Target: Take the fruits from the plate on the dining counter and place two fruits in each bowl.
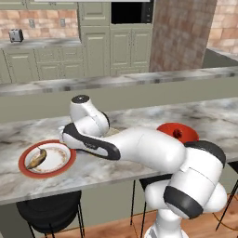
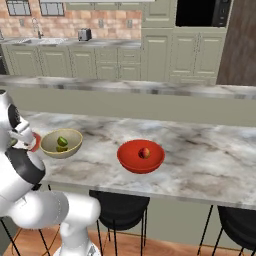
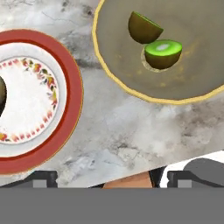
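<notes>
The red-rimmed white plate (image 1: 65,160) (image 3: 72,100) lies at the left of the dining counter (image 1: 28,130) (image 3: 122,127). On it is the brownish banana (image 1: 37,159), which shows only as a dark edge (image 3: 1,94) in the hand view. The pale yellow-tan bowl (image 2: 50,148) (image 3: 118,57) holds two kiwi halves (image 2: 62,142) (image 3: 162,53). To its right, the red bowl (image 1: 188,132) (image 2: 131,159) holds the orange-red fruit (image 1: 177,134) (image 2: 144,152). My gripper (image 3: 111,180) hangs open and empty above the bare counter between plate and tan bowl.
Black stools (image 1: 51,211) (image 2: 120,207) stand under the counter's near edge. A raised marble ledge (image 1: 116,82) runs behind the counter. A toaster (image 1: 16,35) (image 2: 84,34) sits on the far cabinet worktop. My own arm covers the tan bowl in the left base view.
</notes>
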